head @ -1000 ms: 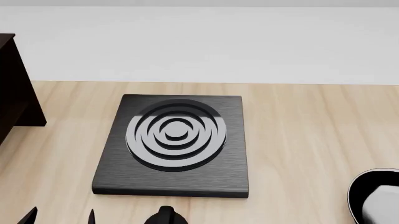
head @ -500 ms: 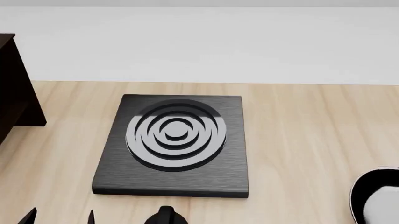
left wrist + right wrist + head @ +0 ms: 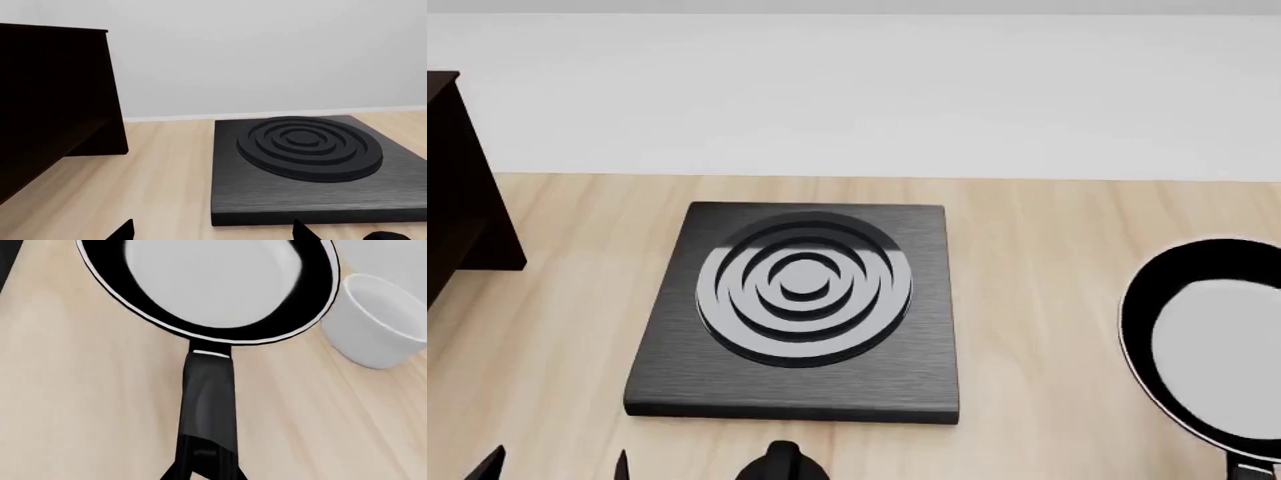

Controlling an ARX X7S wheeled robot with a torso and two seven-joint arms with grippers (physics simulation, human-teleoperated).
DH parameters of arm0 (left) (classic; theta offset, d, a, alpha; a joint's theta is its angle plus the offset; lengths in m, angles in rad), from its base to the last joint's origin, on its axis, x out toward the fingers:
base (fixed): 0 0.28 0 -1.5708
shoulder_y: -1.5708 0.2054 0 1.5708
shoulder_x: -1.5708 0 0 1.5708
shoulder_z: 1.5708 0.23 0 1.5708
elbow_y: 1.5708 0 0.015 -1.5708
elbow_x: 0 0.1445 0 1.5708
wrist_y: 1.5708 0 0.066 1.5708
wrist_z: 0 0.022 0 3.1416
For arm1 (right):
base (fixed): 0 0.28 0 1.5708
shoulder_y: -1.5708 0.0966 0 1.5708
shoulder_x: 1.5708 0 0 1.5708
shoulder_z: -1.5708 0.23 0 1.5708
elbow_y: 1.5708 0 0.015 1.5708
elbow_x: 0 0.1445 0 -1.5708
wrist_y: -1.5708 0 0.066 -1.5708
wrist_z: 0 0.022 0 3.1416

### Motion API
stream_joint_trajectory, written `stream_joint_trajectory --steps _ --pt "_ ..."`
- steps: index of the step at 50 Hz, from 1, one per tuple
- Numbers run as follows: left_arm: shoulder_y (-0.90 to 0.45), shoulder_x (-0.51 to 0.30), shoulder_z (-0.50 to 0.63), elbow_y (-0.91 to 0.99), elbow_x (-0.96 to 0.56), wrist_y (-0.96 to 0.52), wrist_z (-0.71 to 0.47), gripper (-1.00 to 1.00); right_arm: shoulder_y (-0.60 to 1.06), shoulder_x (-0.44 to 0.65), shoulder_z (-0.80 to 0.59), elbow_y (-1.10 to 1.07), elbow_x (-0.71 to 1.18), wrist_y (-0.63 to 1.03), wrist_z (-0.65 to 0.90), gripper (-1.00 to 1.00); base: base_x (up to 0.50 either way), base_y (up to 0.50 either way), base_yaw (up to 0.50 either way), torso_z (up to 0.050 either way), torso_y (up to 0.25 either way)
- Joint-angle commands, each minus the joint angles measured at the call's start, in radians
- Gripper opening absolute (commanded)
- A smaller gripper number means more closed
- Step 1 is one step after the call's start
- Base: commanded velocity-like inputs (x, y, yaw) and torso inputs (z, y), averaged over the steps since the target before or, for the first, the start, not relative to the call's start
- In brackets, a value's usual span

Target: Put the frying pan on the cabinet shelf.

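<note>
Light wood table (image 3: 1054, 250), plain grain, meeting pale wall at far edge. Square black burner plate (image 3: 801, 310) with concentric rings flat near middle. Dark cabinet (image 3: 461, 190) standing at far left, well apart from burner. Pan (image 3: 1214, 340) at right edge, pale base up; lifted, handle in right gripper. White cup (image 3: 373, 322) on table just beside pan rim.

cabinet shelf (image 3: 53, 100) | burner plate (image 3: 313, 170) beside, apart | wooden table (image 3: 160, 190)

Head looks down; left wrist low; both show burner plate (image 3: 798, 310).
</note>
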Motion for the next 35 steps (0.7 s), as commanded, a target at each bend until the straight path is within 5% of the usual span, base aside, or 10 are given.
stream_joint_trajectory --steps 1,35 --pt "-0.003 -0.003 0.003 -0.007 -0.005 0.007 -0.003 1.00 0.138 0.035 -0.068 -0.149 -0.014 0.141 0.060 -1.00 0.00 0.00 0.00 0.000 0.000" --pt "-0.005 -0.013 0.018 0.006 -0.027 -0.009 -0.014 1.00 0.368 0.000 -0.377 -0.138 0.000 0.128 0.058 -1.00 0.00 0.00 0.00 0.000 0.002"
